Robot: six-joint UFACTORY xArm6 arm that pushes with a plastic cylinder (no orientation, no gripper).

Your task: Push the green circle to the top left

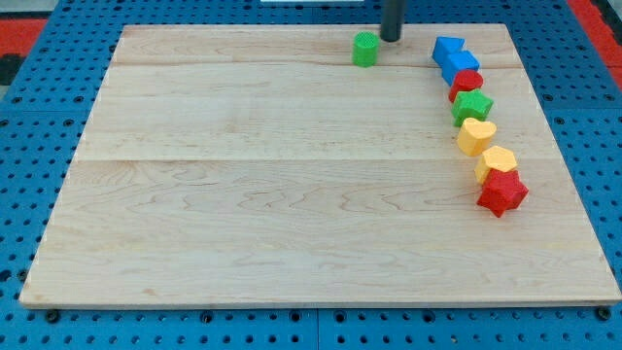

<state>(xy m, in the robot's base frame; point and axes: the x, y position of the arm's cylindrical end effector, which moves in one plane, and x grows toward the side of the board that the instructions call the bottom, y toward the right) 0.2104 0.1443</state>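
Observation:
The green circle (pixel 364 49) is a small green cylinder near the top edge of the wooden board (pixel 243 194), a little right of the middle. My tip (pixel 391 39) is the lower end of the dark rod that comes down from the view's top. It stands just right of the green circle and slightly above it in the view, close to it. I cannot tell if they touch.
A curved line of blocks runs down the view's right side: two blue blocks (pixel 453 56), a red block (pixel 466 84), a green star (pixel 472 106), a yellow heart (pixel 476 136), a yellow hexagon (pixel 496 162) and a red star (pixel 501 192). Blue pegboard (pixel 39 194) surrounds the board.

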